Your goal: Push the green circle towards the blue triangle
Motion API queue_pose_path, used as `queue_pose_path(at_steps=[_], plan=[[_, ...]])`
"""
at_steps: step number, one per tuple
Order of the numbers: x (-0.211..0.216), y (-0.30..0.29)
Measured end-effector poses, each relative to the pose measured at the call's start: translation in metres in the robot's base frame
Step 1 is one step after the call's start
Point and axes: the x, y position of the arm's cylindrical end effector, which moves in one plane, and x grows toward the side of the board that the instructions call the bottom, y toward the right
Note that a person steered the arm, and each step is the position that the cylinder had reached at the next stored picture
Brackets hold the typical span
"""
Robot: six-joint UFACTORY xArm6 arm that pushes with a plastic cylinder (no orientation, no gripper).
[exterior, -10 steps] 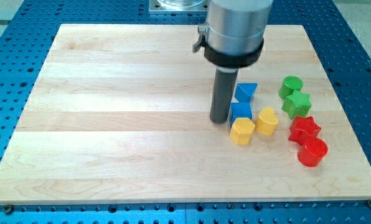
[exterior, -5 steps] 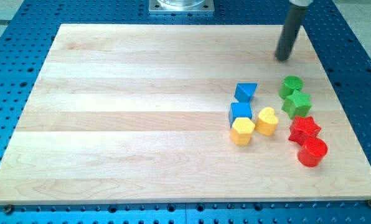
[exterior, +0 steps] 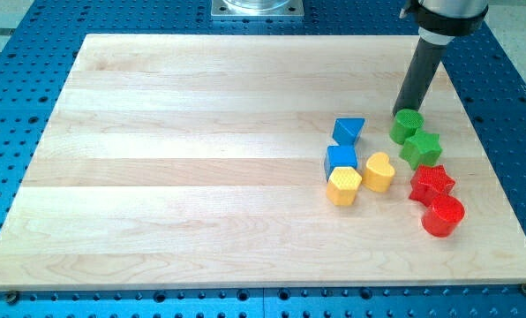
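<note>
My tip touches the green circle's upper-right edge; the blue triangle lies to the view's left. It carries no claw.

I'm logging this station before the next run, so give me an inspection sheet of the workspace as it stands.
Surface: pale wooden board on a blue perforated base.
Job's things: green circle block at the view's right; blue triangle block to its left, apart from it.
Clutter: green star, blue cube, yellow hexagon, yellow heart, red star, red cylinder.
Grippers: none; my tip sits at the green circle's upper edge, seemingly touching.
Cables: nothing seen.
Surroundings: grey metal mount at the view's top.
</note>
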Motion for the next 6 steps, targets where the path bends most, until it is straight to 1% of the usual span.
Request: queue_pose_path(at_steps=[1,2,4,6], plan=[[-0.027,0.027],[-0.023,0.038],[0.014,0.015],[0.016,0.009]])
